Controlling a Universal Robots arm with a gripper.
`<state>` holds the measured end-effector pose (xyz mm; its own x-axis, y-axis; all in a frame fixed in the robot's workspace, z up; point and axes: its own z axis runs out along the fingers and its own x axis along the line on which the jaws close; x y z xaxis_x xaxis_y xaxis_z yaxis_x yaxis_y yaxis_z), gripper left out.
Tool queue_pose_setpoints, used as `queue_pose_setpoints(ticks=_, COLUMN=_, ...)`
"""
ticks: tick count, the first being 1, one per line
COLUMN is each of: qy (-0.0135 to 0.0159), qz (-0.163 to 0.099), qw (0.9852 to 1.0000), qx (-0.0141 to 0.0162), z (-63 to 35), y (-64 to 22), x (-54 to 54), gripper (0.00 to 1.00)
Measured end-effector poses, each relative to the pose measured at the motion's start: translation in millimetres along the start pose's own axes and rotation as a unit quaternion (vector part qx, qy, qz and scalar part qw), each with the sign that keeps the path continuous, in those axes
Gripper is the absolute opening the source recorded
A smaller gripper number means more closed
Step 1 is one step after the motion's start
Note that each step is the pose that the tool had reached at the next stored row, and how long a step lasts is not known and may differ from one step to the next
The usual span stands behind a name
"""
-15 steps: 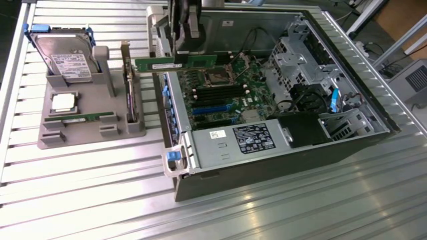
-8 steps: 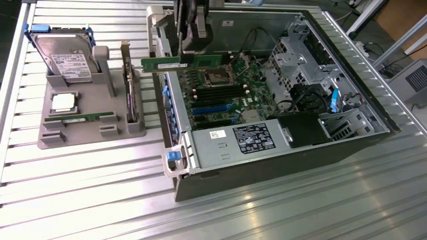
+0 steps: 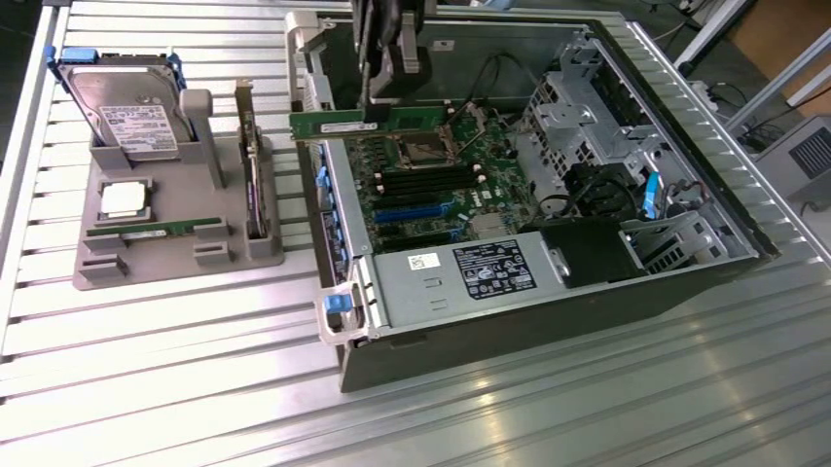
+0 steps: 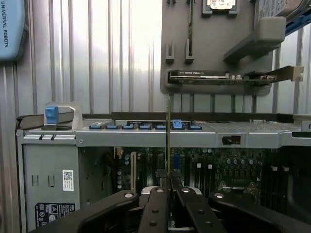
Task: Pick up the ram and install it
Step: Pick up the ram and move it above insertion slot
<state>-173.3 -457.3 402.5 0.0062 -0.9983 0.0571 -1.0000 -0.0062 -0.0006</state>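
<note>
Over the motherboard (image 3: pixel 449 195) inside the open case (image 3: pixel 520 321), the pincer (image 4: pixel 168 175) is clenched on the ram (image 3: pixel 331 124); its long axis seems roughly parallel to the black slots (image 3: pixel 413 182) beneath

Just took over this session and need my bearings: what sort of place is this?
Likely a lab bench for computer assembly: an open case lies on a slatted metal table, a grey fixture beside it holds a hard drive, and the gripper holds the ram above the case.
</note>
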Motion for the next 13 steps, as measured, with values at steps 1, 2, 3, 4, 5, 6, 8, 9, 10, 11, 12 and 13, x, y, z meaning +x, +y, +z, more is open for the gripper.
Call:
queue_pose_setpoints(ticks=1, qy=0.0000, qz=0.000, qw=1.0000, qx=0.0000, z=0.0, y=-1.8, x=0.0, gripper=0.12)
queue_pose_setpoints(ticks=2, qy=0.0000, qz=0.000, qw=1.0000, qx=0.0000, z=0.0, y=-3.1, x=0.0, gripper=0.12)
queue_pose_setpoints(ticks=3, qy=0.0000, qz=0.000, qw=1.0000, qx=0.0000, z=0.0, y=-5.7, x=0.0, gripper=0.12)
queue_pose_setpoints(ticks=4, qy=0.0000, qz=0.000, qw=1.0000, qx=0.0000, z=0.0, y=-7.0, x=0.0, gripper=0.12)
queue_pose_setpoints(ticks=5, qy=0.0000, qz=0.000, qw=1.0000, qx=0.0000, z=0.0, y=-7.9, x=0.0, gripper=0.12)
queue_pose_setpoints(ticks=6, qy=0.0000, qz=0.000, qw=1.0000, qx=0.0000, z=0.0, y=-10.3, x=0.1, gripper=0.12)
queue_pose_setpoints(ticks=8, qy=0.0000, qz=0.000, qw=1.0000, qx=0.0000, z=0.0, y=-13.5, x=0.1, gripper=0.12)
queue_pose_setpoints(ticks=9, qy=0.0000, qz=0.000, qw=1.0000, qx=0.0000, z=0.0, y=-15.2, x=0.1, gripper=0.12)
queue_pose_setpoints(ticks=10, qy=0.0000, qz=0.000, qw=1.0000, qx=0.0000, z=-0.1, y=-16.6, x=0.1, gripper=0.12)
queue_pose_setpoints(ticks=11, qy=0.0000, qz=0.000, qw=1.0000, qx=0.0000, z=0.0, y=-17.5, x=0.1, gripper=0.12)
queue_pose_setpoints(ticks=12, qy=0.0000, qz=0.000, qw=1.0000, qx=0.0000, z=0.0, y=-19.7, x=0.1, gripper=0.12)
queue_pose_setpoints(ticks=13, qy=0.0000, qz=0.000, qw=1.0000, qx=0.0000, z=0.0, y=-21.3, x=0.1, gripper=0.12)
